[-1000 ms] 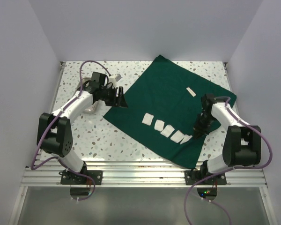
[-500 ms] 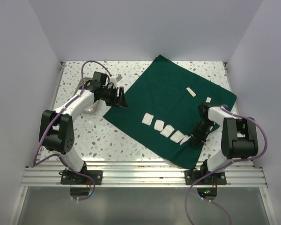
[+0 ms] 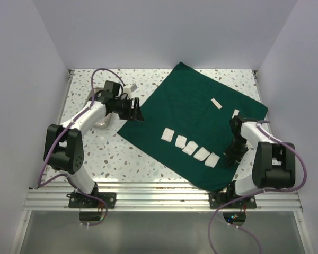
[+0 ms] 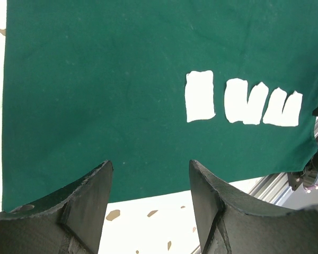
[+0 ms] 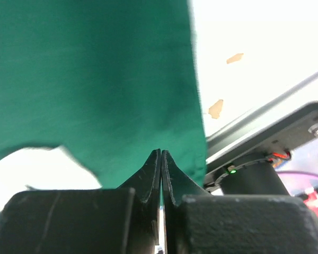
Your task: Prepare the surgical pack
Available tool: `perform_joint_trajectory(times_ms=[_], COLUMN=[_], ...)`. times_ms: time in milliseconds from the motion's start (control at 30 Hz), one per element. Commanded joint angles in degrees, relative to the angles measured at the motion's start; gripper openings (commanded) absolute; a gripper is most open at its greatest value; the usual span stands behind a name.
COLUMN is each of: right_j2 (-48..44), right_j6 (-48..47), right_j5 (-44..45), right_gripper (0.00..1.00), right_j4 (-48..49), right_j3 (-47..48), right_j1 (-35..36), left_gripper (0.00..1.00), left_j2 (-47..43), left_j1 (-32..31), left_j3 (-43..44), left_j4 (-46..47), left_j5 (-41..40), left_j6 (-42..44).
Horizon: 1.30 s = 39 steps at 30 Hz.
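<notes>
From above, a speckled table stands between pale walls. The green drape lies spread flat across the table's middle and right, with a row of white gauze squares on it. A metal tray sits at the left, mostly hidden under the arm, so its contents cannot be told.

In the left wrist view, the left gripper hangs with its fingers apart over the drape's edge.

In the right wrist view, the right gripper is clenched over the drape's near edge, and nothing shows between its fingers.

Open passage is noted over bare bench left of the surgical pack and over the pack's far-left part. Its near half is blocked by a row of gauze squares. Its left corner is occupied by the left end effector, its near-right edge by the right end effector.
</notes>
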Motion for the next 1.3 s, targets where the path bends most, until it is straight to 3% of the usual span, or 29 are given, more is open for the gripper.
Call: perform_joint_trajectory(times_ms=[0,100,167,333,433,600,967,1267], right_j2=[-3.98,-7.33,-9.71,-8.39,-11.37,-10.77,-6.46,-4.53], right_j6=[-6.27,-9.17,-11.45,-9.71,-8.13,-7.86,-9.35,-9.88], right_j5=[-3.29,-6.37,-13.03,-22.9,-23.43,-24.92,-23.26,-22.03], right_gripper=[0.04,0.26,0.36,0.43,0.54,0.54,0.37,0.32], right_j4=[-0.6,-0.52,2.55,6.07,6.87,9.23,16.27,17.41], right_j3=[5.01,7.21,7.04,2.65,-0.07,-4.47,-6.67,-7.2], right_j1=[0.04,0.04,0.04,1.18,1.8,1.97,2.06,2.06], left_gripper=[0.63,0.63,0.63,0.63,0.63,0.64,0.66,0.68], left_j2=[-0.62,-0.62,-0.71,-0.53,-0.53,-0.53,-1.23,-1.59], left_j1=[0.55,0.64,0.64,0.64,0.73,0.64,0.64,0.64], left_j3=[1.11,1.2,1.11,1.11,1.02,0.32,0.32,0.41], left_j4=[1.2,1.02,1.11,0.93,0.84,1.28,0.93,1.02], left_j5=[1.41,1.49,1.58,2.02,1.85,2.99,3.08,2.9], left_j6=[0.91,0.91,0.91,0.65,0.82,0.82,0.65,0.65])
